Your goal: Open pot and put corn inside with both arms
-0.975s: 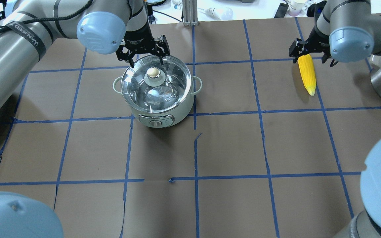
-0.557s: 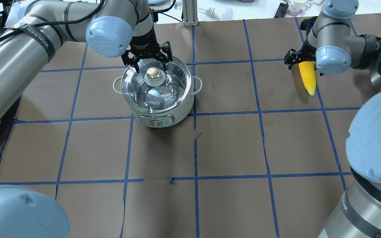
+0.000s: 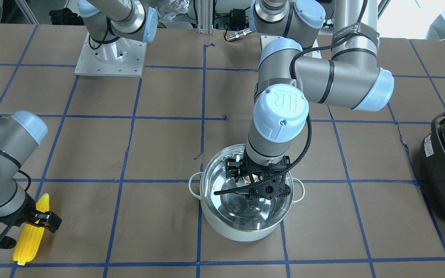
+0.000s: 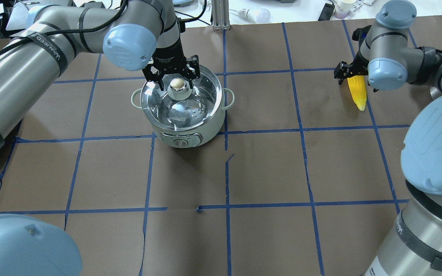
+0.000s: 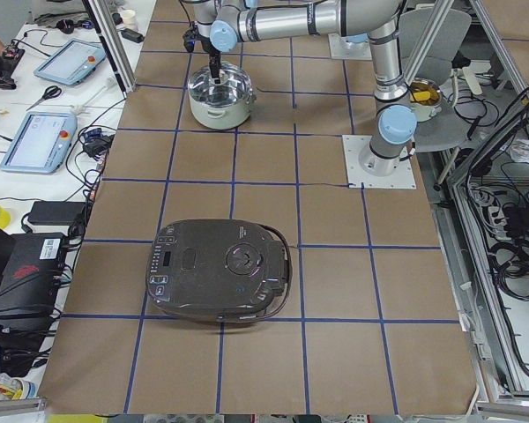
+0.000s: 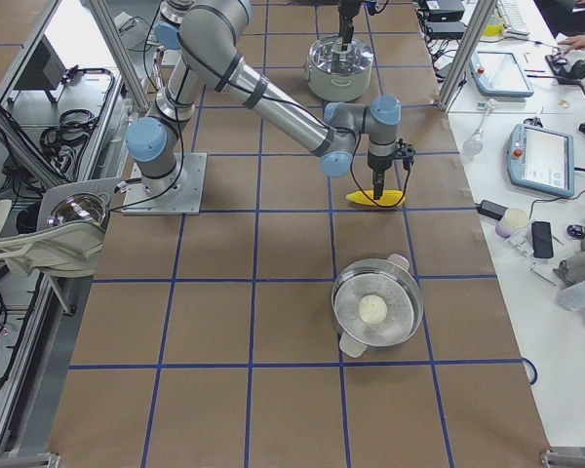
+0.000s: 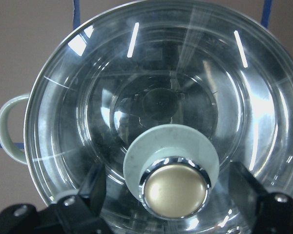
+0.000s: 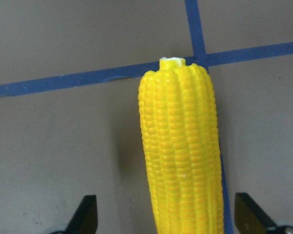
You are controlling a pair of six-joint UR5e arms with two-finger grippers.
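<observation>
**Grasp stage.** The left fingers [image 7: 246,187] are held apart astride the lid knob [image 4: 177,83] of the closed pot [image 4: 182,132]. The corn [image 4: 358,92], laid flat on the desk [image 4: 267,172], is flanked by the right fingers [image 8: 86,214], likewise apart. Closure on knob and corn is judged necessary before lifting.

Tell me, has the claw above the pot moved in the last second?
Yes. The left gripper came down toward the pot and now straddles the lid knob, open.
</observation>
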